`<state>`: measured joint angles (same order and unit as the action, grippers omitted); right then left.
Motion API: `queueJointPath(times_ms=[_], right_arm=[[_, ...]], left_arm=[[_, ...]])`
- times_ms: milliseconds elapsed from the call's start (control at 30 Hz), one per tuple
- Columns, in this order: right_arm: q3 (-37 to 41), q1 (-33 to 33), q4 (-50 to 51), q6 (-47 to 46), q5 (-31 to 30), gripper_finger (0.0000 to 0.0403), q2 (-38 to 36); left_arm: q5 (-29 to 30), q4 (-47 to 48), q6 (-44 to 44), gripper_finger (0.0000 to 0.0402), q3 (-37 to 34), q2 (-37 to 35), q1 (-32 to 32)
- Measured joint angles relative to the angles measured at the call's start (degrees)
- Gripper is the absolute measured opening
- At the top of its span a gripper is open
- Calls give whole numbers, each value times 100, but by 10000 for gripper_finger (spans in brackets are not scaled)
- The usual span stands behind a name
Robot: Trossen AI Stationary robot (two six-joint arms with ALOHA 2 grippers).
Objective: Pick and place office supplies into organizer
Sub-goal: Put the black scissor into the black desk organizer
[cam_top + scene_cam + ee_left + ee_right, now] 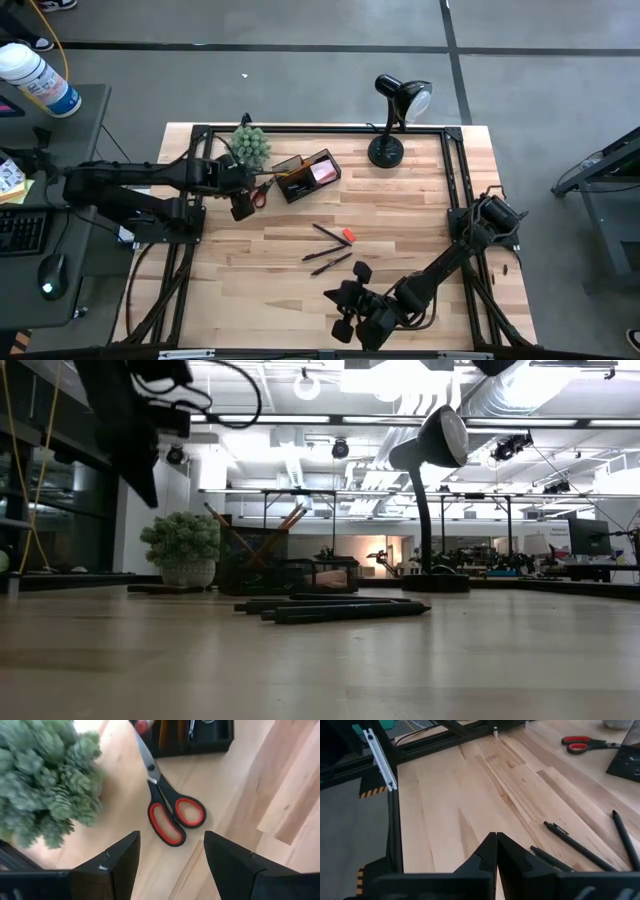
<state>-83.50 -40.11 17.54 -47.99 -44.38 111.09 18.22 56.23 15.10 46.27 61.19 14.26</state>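
left pincer (170,862) spread above glossy red-handled scissors (170,807) on wood.

A lab or workshop hall, judging by exposed ceiling ducts (520,395), strip lights, equipment-laden benches (480,565) behind the wooden table (250,270), and concrete floor (300,80).

My left gripper (243,207) hangs with fingers spread near the bench's far left; my right gripper (345,327), fingers closed, waits by the near edge.
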Motion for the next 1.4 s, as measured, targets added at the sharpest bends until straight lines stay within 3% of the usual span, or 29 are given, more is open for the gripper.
queueJointPath(times_ms=[300,600,1067,1400], right_arm=[[-1,88,-24,-276,324,2,0],[0,87,-70,-360,306,3,0],[0,115,-131,-306,284,3,0],[-2,115,-242,-306,297,12,0]], left_arm=[[-98,-1173,-54,209,-820,-29,2],[28,-2032,1638,209,-1366,-41,-2],[775,-2048,2445,209,-1812,-16,-2],[668,-2620,2925,209,-2259,-13,-2]])
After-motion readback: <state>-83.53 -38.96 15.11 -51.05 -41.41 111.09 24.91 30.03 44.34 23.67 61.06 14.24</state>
